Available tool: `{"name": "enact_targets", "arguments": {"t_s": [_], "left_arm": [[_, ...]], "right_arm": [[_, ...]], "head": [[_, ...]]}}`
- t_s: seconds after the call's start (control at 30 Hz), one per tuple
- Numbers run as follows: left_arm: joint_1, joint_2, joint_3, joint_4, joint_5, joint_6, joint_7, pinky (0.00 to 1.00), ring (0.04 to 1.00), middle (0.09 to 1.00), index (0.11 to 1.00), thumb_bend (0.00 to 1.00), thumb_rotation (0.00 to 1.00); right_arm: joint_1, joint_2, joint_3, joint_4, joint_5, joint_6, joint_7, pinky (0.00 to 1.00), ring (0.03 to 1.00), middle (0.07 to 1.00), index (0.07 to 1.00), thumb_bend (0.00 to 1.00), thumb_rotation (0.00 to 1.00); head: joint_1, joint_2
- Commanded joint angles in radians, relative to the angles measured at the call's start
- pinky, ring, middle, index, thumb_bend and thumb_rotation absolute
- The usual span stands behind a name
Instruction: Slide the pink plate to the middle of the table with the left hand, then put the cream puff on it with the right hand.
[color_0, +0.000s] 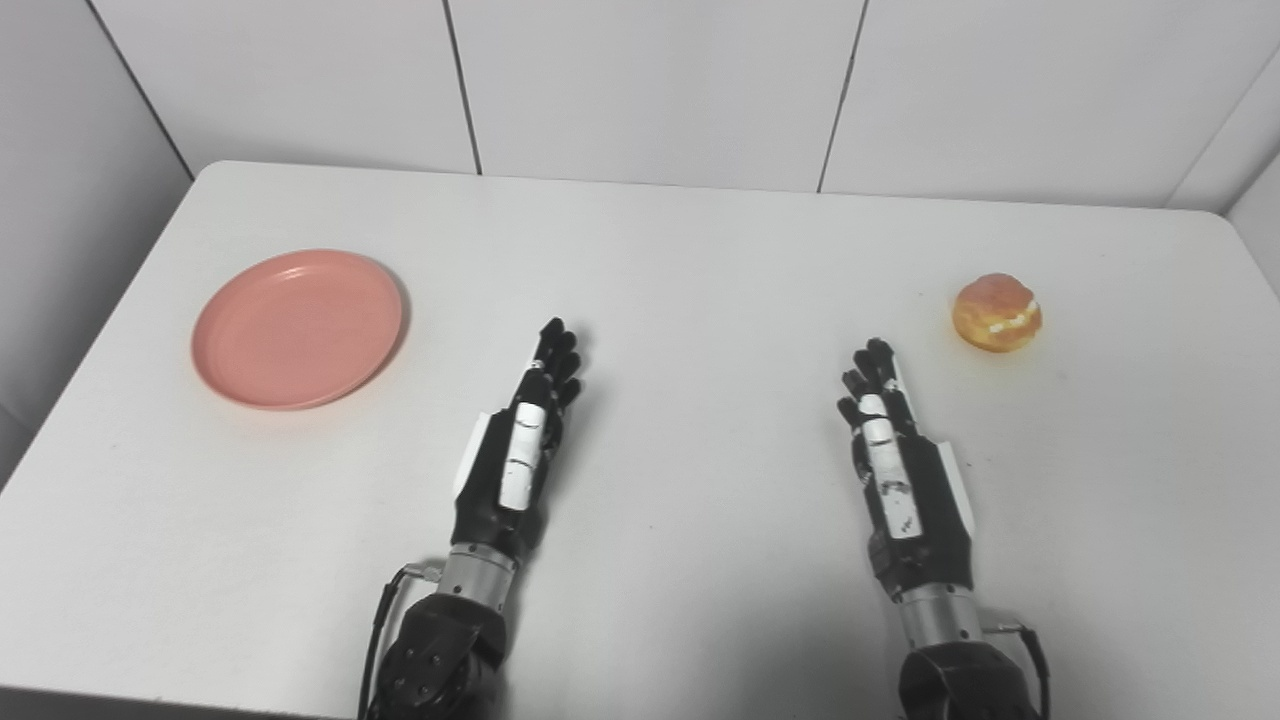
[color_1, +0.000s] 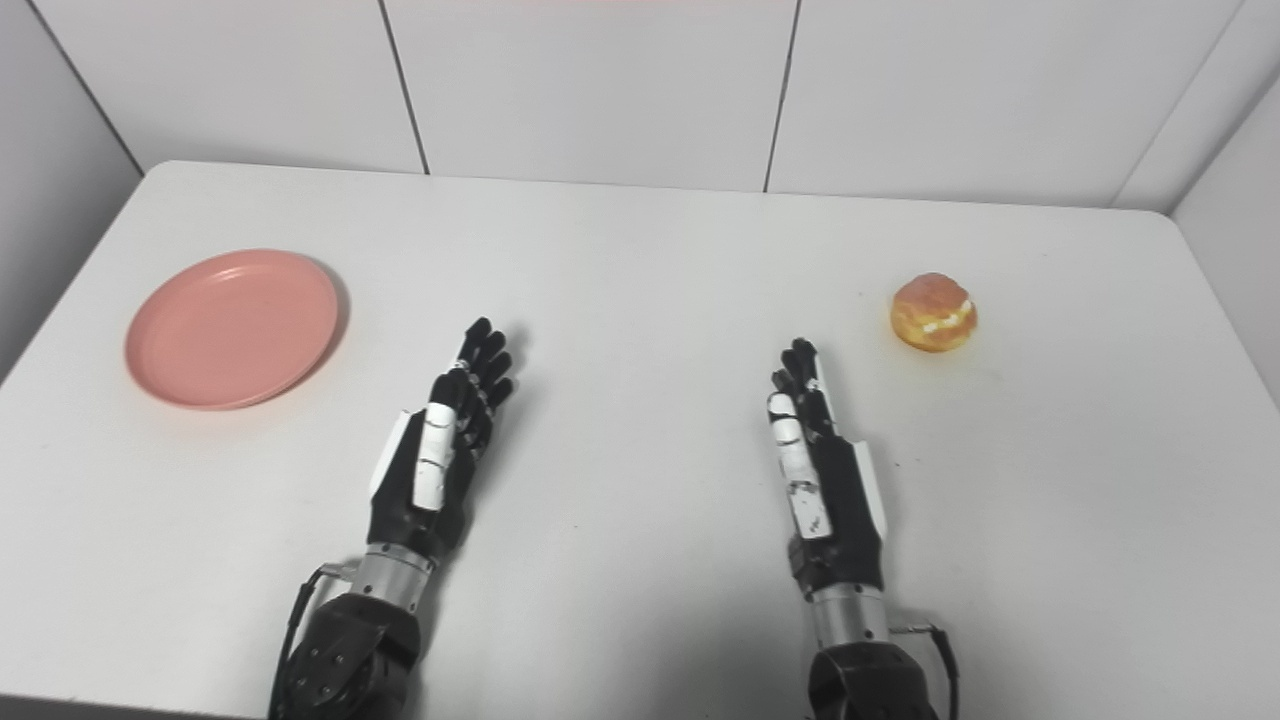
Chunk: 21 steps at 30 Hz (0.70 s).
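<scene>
Fingers straight, holding nothing — left hand (color_0: 515, 440), right hand (color_0: 895, 455); pink plate (color_0: 298, 328) near table's (color_0: 680, 260) left edge, cream puff (color_0: 996, 312) near right edge.

I see both arms reaching in from the bottom edge, roughly parallel and well apart. My left hand (color_0: 515, 445) and right hand (color_0: 900, 465) are each turned on edge, fingers stretched forward, lying close together, thumbs on top, holding nothing.

Pink plate (color_0: 297, 328) left; cream puff (color_0: 996, 312) right
</scene>
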Motion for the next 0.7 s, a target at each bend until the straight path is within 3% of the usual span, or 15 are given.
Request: {"name": "enact_targets", "arguments": {"t_s": [0.0, 0.07, 0.2, 0.33, 0.47, 0.67], "left_arm": [[0.02, -0.04, -0.023, 0.001, 0.031, 0.014, 0.02, 1.0, 1.0, 1.0, 1.0, 0.71, 1.0], [0.02, -0.068, -0.043, 0.001, 0.07, 0.009, 0.045, 1.0, 1.0, 1.0, 1.0, 0.67, 1.0], [0.004, -0.096, -0.055, 0.031, 0.104, -0.022, 0.069, 1.0, 1.0, 1.0, 1.0, 0.64, 1.0], [-0.008, -0.109, -0.048, 0.055, 0.103, -0.057, 0.072, 1.0, 1.0, 1.0, 1.0, 0.6, 1.0], [-0.013, -0.103, -0.031, 0.072, 0.1, -0.065, 0.077, 1.0, 1.0, 1.0, 1.0, 0.65, 1.0], [-0.025, -0.089, 0.013, 0.109, 0.073, -0.14, 0.093, 1.0, 1.0, 1.0, 1.0, 0.67, 1.0]], "right_arm": [[-0.007, -0.027, -0.013, -0.017, 0.029, -0.035, 0.031, 1.0, 1.0, 1.0, 1.0, 0.61, 0.86], [-0.006, -0.057, -0.024, -0.01, 0.055, -0.033, 0.056, 1.0, 1.0, 1.0, 1.0, 0.63, 0.87], [-0.008, -0.072, -0.041, 0.001, 0.097, -0.017, 0.074, 1.0, 1.0, 1.0, 1.0, 0.66, 0.85], [-0.01, -0.075, -0.041, 0.019, 0.097, -0.037, 0.084, 1.0, 1.0, 1.0, 1.0, 0.67, 0.85], [-0.01, -0.063, -0.038, 0.027, 0.093, -0.043, 0.081, 1.0, 1.0, 1.0, 1.0, 0.65, 0.84], [-0.011, -0.051, -0.034, 0.051, 0.087, -0.065, 0.083, 1.0, 1.0, 1.0, 1.0, 0.66, 0.84]], "head": [[0.077, -0.027], [0.136, -0.052], [0.161, -0.073], [0.152, -0.087], [0.133, -0.09], [0.113, -0.097]]}}
